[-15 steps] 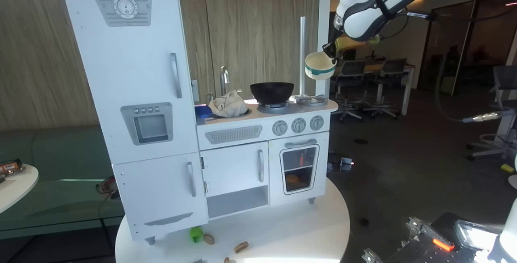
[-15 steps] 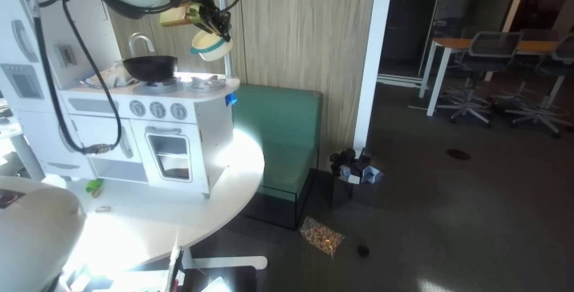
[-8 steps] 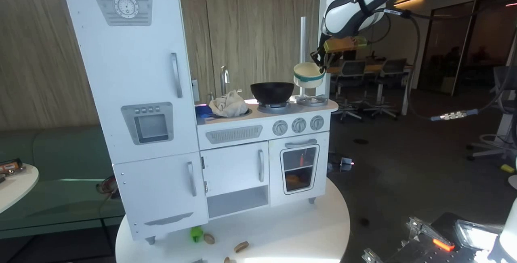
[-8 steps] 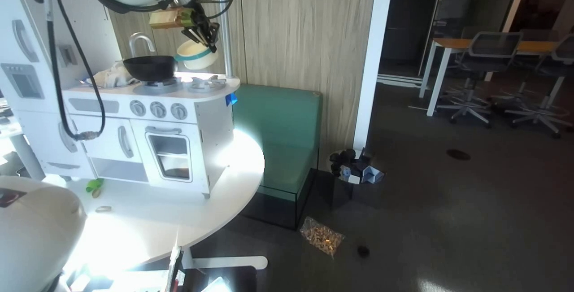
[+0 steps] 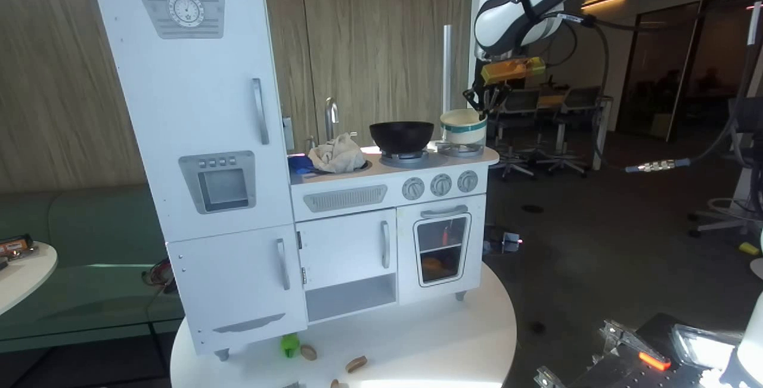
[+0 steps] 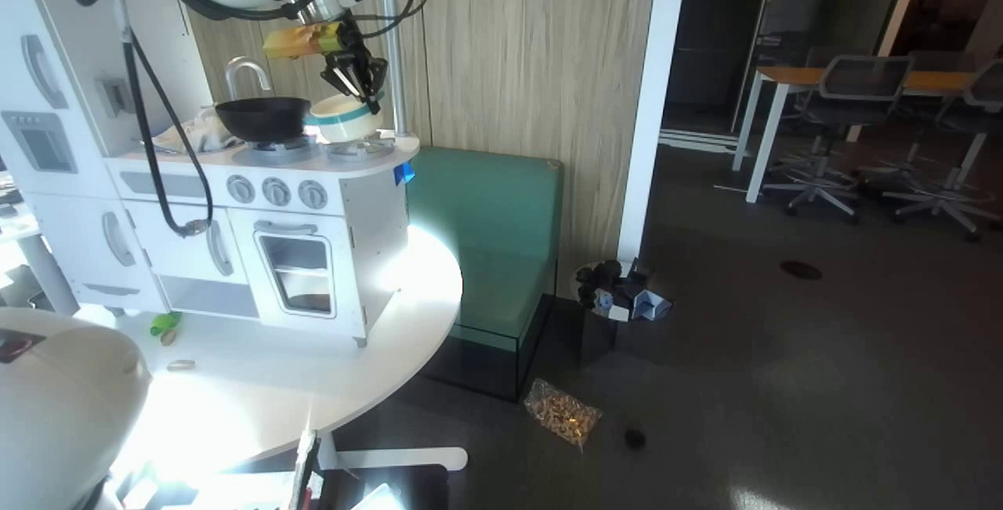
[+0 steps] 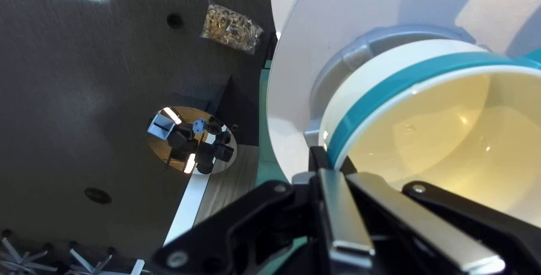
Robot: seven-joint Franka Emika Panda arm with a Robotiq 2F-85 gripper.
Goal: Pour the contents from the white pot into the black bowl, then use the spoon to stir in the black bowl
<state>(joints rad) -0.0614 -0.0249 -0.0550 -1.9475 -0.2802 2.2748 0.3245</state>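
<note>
Claw (image 7: 334, 163): clamped on the wall of the white pot (image 5: 464, 137), one finger outside the teal band, one inside the rim.
White pot: directly below the claw, mouth up; in the wrist view its smooth cream-yellow inside shows with small glints, part of it behind the fingers.
Near burner (image 7: 351, 57): under the pot and claw; whether the pot's base touches it cannot be made out.
Black bowl (image 5: 401, 137): to one side of the claw and lower, upright on the far burner (image 5: 403, 161); both exterior views catch its outer side, so what it holds is hidden.
Sink (image 5: 365, 167): past the bowl from the claw; pale crumpled cloth (image 5: 337, 155) heaped over it, a blue item (image 5: 300, 164) beside the cloth.
Oven (image 5: 406, 257): well below the claw, door closed; a red strip (image 5: 445, 236) and an orange-brown shape (image 5: 434, 267) show at its window, inside or reflected, it is hard to say.
Table (image 5: 441, 328): farther down from the claw, bearing a green item (image 5: 289, 345) and a few tan pieces (image 5: 356, 365).
Clear bag (image 7: 252, 47): on the floor (image 7: 127, 76), far below the claw, packed with small tan bits (image 7: 230, 25).
</note>
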